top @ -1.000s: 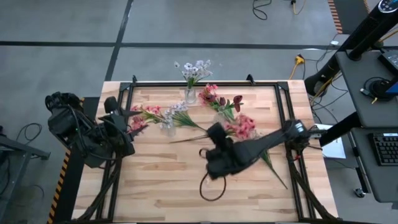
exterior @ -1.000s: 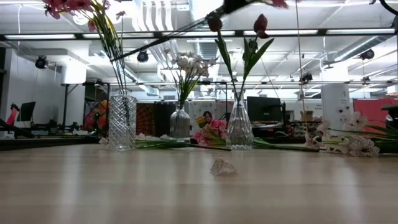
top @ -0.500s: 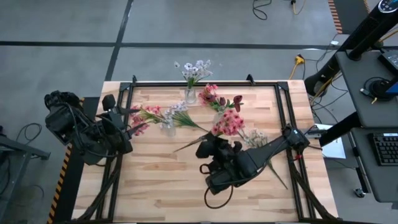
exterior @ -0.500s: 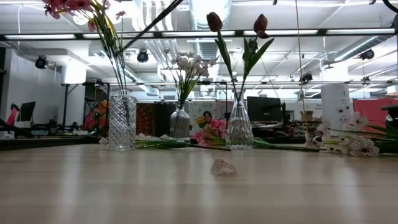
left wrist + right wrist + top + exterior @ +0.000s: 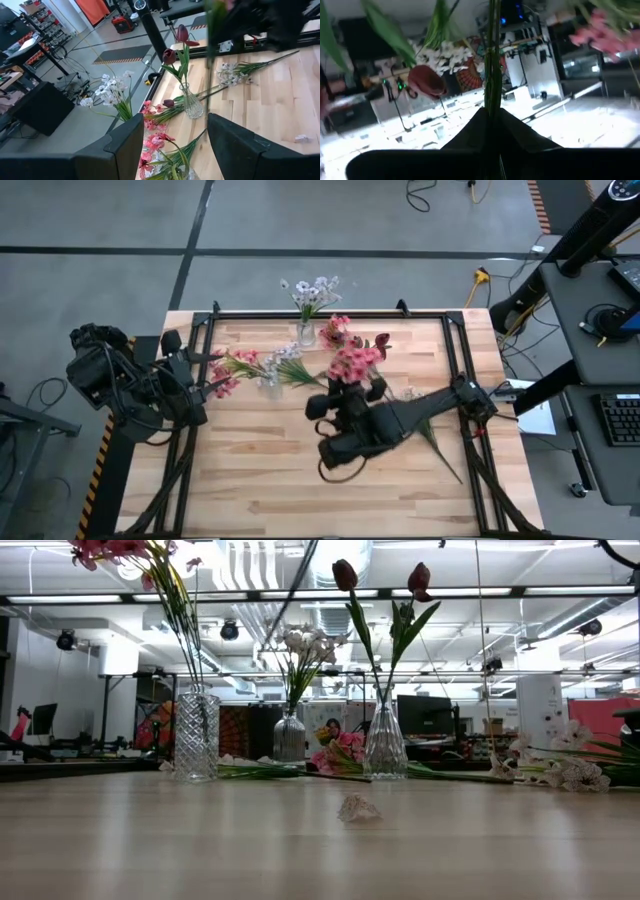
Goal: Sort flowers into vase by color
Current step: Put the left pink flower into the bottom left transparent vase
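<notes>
My right gripper point(image 5: 345, 398) is over the table's middle, shut on a pink blossom stem whose cluster point(image 5: 352, 365) sits above the tulip vase. In the low view its stalk point(image 5: 292, 595) slants high in the air. The cut-glass vase point(image 5: 196, 735) holds pink blossoms. A small vase point(image 5: 289, 737) holds white ones. A third vase point(image 5: 385, 743) holds two dark red tulips point(image 5: 345, 575). A white-lilac stem point(image 5: 412, 397) lies flat on the table. My left gripper point(image 5: 170, 145) waits open at the table's left edge point(image 5: 200, 380). My right gripper pinches the pink flower's green stalk point(image 5: 493, 95) between its two shut fingers, which lie across it. The blossoms point(image 5: 605, 32) are above the fingers and the stalk's lower end hangs below. The whole stem is lifted clear of the table and stands steeply tilted.
Loose pink blossoms point(image 5: 340, 752) lie behind the vases, and white ones point(image 5: 570, 772) lie at the table's right. A small pale scrap point(image 5: 358, 808) rests on the bare wood in the middle. A cable loop point(image 5: 335, 465) hangs from my right arm. A black frame point(image 5: 330, 315) rims the table.
My right gripper has turned and swung the pink stem from nearly level to steeply upright. The blossom cluster has moved left and toward the far edge, over the tulip vase. In the low view the stalk has gone from a shallow slant to a steep one.
</notes>
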